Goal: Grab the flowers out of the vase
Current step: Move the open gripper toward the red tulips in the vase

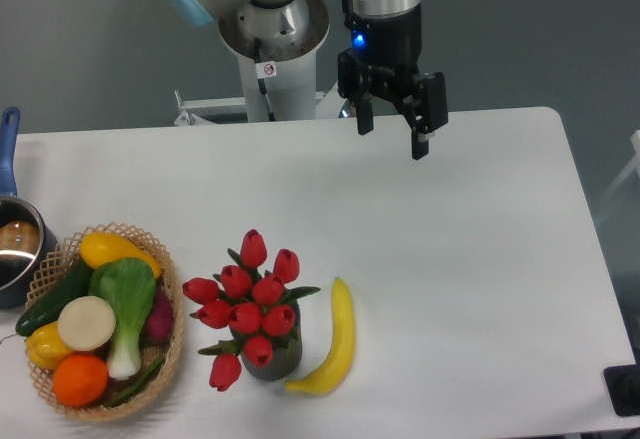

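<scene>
From the fixed camera, the black two-finger gripper [392,137] is hanging over the far edge of the white worktop [480,259], a little right of the middle. Its two fingers [420,131] are standing well apart and pointing down, with nothing between them.

The bunch of red closed tulip buds with dark green leaves [250,304] is sitting in the small dark grey vase [272,357] close to the near edge, left of centre. So the flowers are lying toward the near edge and to the camera's left of the fingers, well apart from them, with bare worktop between. The bunch is standing roughly upright, its long axis running up out of the vase; the stems are hidden under the buds, and one bud is drooping over the vase's left side. In my judgement the coming move is calling for a long travel toward the near edge, then a descent onto the bunch from above.

Counting: I am making out about ten buds, one vase and one arm. One yellow banana [334,347] is lying just beside the vase on its right. One woven wicker basket [172,354] of mixed vegetables and fruit is sitting near the near left corner, and one metal pot with a blue handle [12,239] is showing at the left edge.
</scene>
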Robot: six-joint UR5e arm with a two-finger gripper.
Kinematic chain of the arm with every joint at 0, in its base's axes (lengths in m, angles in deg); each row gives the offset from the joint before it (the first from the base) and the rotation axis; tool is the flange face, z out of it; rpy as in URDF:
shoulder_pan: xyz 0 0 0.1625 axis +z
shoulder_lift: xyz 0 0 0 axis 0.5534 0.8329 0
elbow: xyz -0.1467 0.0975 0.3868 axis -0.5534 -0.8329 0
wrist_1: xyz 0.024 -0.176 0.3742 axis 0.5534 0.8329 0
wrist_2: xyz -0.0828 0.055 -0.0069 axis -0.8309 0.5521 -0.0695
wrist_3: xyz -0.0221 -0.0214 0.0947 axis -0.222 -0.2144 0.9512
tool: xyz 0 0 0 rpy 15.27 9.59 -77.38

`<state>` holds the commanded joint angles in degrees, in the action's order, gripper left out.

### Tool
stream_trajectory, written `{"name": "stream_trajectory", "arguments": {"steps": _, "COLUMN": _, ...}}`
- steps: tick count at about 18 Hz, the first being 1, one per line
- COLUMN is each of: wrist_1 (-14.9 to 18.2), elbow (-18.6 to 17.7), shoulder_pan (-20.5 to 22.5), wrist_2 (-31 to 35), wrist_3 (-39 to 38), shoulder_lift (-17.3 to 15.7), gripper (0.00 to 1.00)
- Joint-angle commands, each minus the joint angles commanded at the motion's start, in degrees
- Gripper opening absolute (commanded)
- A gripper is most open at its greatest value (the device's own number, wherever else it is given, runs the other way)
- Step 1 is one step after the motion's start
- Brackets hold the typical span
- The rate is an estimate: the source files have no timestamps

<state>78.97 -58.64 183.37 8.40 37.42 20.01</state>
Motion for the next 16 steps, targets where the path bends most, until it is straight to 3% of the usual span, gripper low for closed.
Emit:
{"name": "stream_trajectory", "arguments": {"steps": 4, "wrist_1": -2.71, "elbow": -0.44, "shoulder_pan": -0.26, "wrist_2": -0.35, "wrist_3": -3.95, "shoulder_lift": 0.44, "gripper": 1.00}}
{"name": "stream_trajectory", "arguments": {"steps": 12, "wrist_1": -8.17, "elbow": -5.18, "shoulder_pan": -0.96, "wrist_2": -4.22, "wrist_3": -16.68, "shoulder_lift": 0.09, "gripper": 1.00}}
{"name": "stream_trajectory", "arguments": {"steps": 16, "wrist_1": -8.70, "elbow": -6.76, "shoulder_pan": -3.60, "wrist_2": -4.31, "wrist_3": -21.62, "shoulder_lift": 1.14, "gripper": 1.00}}
